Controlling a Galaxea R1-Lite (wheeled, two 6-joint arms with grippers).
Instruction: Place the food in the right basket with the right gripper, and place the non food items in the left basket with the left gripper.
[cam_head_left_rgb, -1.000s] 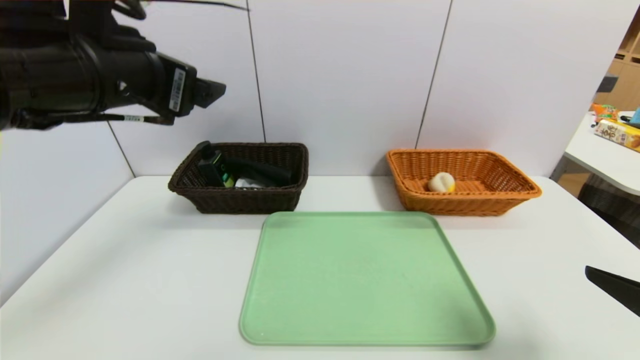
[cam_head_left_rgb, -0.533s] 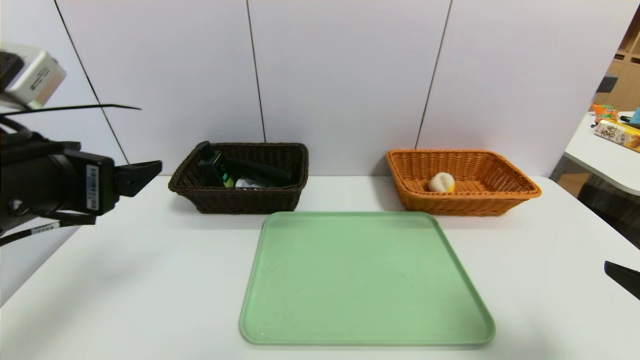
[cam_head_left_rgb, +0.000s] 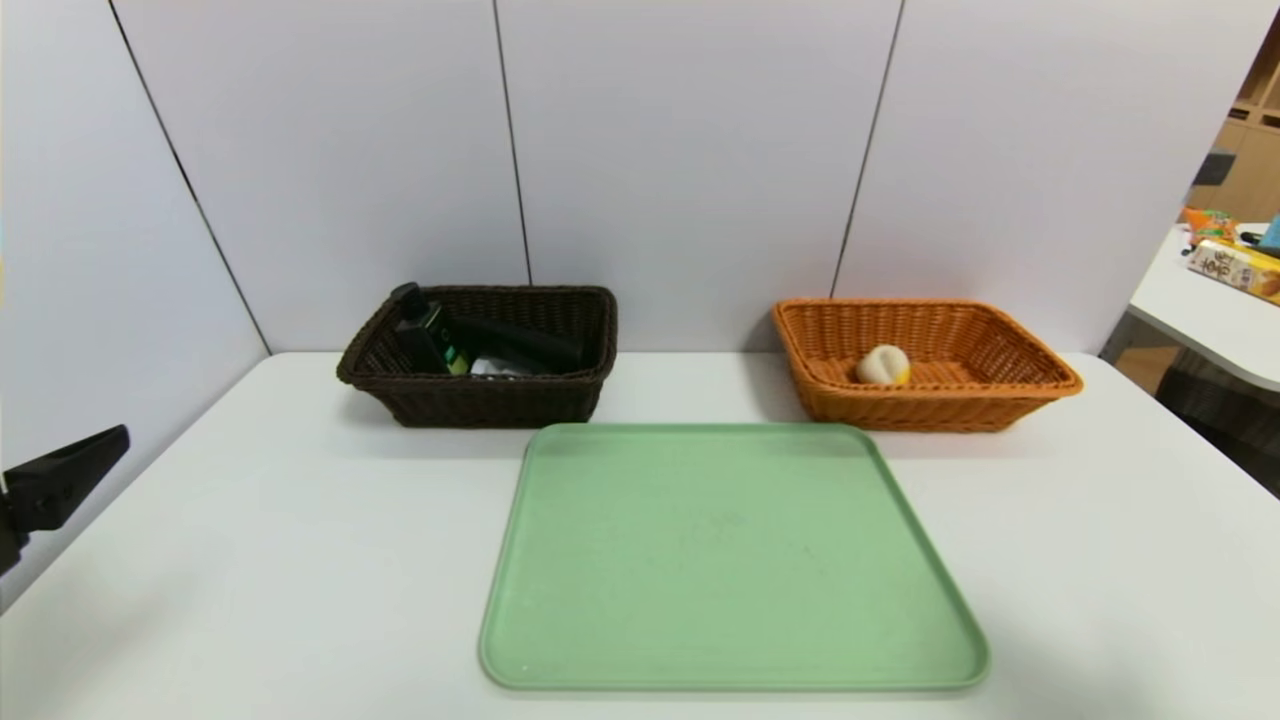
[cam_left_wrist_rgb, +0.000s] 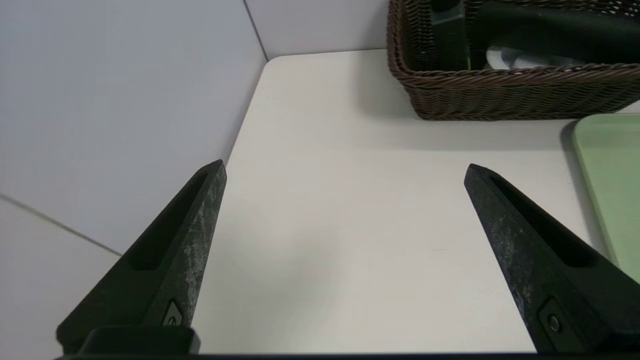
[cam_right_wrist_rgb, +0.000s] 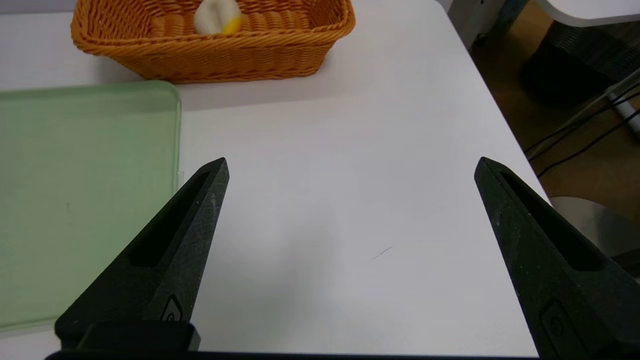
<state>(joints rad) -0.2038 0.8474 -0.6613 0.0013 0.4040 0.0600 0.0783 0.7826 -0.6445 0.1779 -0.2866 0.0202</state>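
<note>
We see the bun lying in the orange basket, and the bottle, black block and roll in the brown basket. Our left gripper and right gripper hover over the table at either side, jaws wide apart and empty.

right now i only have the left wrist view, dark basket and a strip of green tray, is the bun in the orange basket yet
Observer: Yes, the bun lies inside the orange basket.
Operator: anything on the tray
Observer: No, the head view shows the green tray bare.
Operator: where's the right gripper
Observer: Out of the head view. Its own wrist view shows the right gripper open over the table, beside the tray.
</note>
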